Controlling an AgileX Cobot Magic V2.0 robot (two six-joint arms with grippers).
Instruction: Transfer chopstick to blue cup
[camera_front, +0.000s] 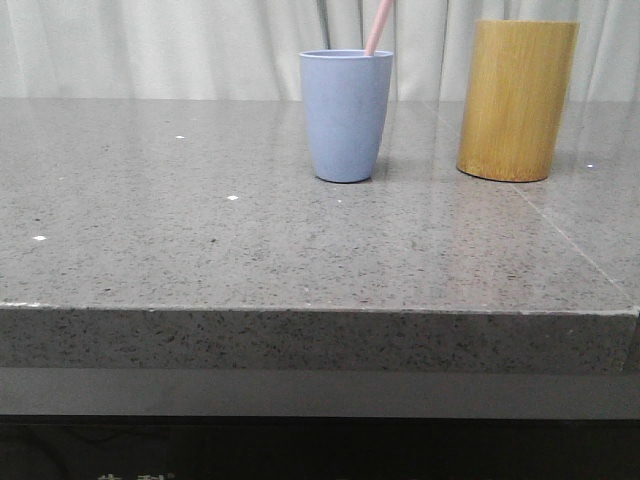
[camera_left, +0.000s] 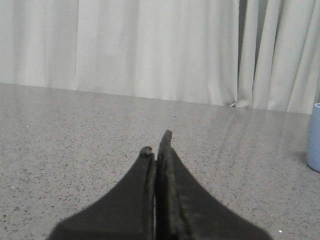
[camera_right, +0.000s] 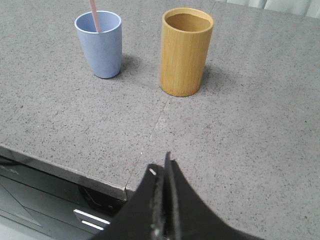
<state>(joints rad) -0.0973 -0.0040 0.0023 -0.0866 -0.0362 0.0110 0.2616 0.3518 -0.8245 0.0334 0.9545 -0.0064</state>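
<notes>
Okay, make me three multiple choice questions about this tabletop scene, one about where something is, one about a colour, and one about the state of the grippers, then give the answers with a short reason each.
1. Where is the pink chopstick?
A. Lying flat on the table
B. Standing in the blue cup
C. Inside the bamboo cup

2. What colour is the taller cylinder to the right of the blue cup?
A. Yellow-brown
B. Green
C. White

3. How do the two grippers stand?
A. Both wide open
B. One holds the chopstick
C. Both shut and empty

Answers:
1. B, the stick's end rises out of the blue cup's rim in the front and right wrist views.
2. A, it shows a yellow-brown bamboo-like surface.
3. C, the left gripper and right gripper each show fingers pressed together with nothing between.
</notes>
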